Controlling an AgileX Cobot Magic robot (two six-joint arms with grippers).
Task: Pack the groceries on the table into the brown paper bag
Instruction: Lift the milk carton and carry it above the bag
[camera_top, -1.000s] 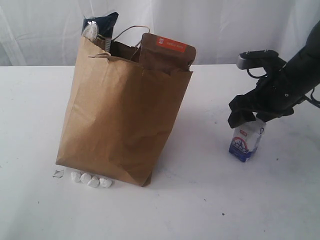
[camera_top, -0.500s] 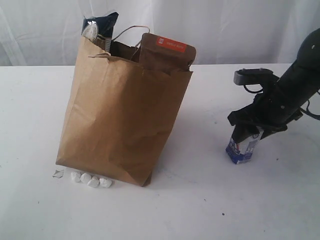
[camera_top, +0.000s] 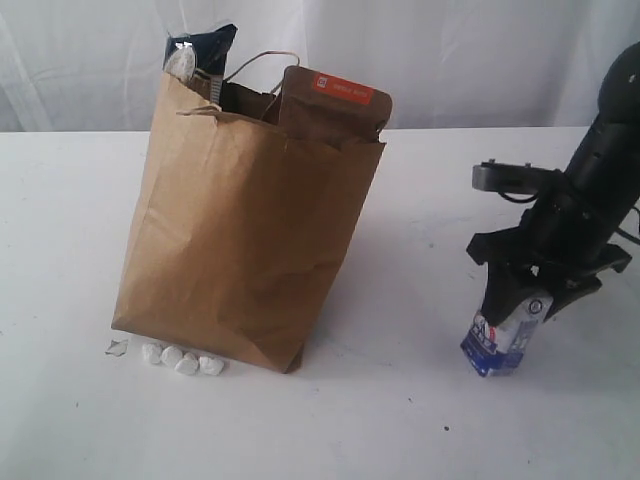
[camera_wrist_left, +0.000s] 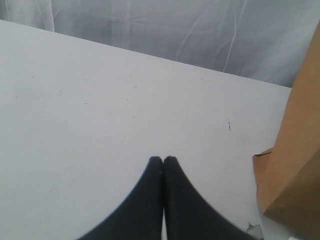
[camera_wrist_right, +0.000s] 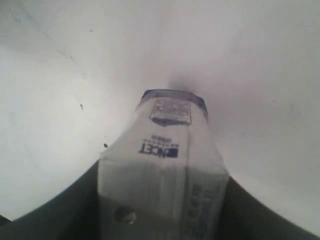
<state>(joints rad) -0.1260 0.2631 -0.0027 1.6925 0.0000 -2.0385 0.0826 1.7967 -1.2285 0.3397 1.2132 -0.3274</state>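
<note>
Tabletop (camera_top: 400, 430) filled the foreground of the exterior view, white, flat and faintly scuffed. A short row of small white pebbles (camera_top: 182, 359) lay on it, just at the bag's near bottom edge on the left.

Off to the right, well apart from the bag, the blue-and-white carton (camera_top: 503, 340) stood tilted, its top leaning away from the bag. Whether its lower end touched the table or hung just above it could not be told. The right gripper (camera_top: 520, 303) came down from above and pinched the carton's upper part between its dark fingers. The right wrist view showed the same grip: the carton (camera_wrist_right: 165, 160) sat squeezed between the two fingers (camera_wrist_right: 70, 212), with its far end pointing at the table.

The left gripper (camera_wrist_left: 163, 161) appeared only in its own wrist view, its fingertips pressed together with nothing between them, above bare table, and one brown corner of the bag (camera_wrist_left: 292, 170) was close by.

Farther back, the brown paper bag (camera_top: 245, 230) stood upright on the table, creased, with a pale cord handle (camera_top: 262, 60) looping over its rim. A dark spaghetti packet (camera_top: 200, 52) stuck out of its left side and a brown pouch with an orange label (camera_top: 335, 105) out of its right.

Behind everything hung a pale, folded curtain (camera_top: 480, 50).
</note>
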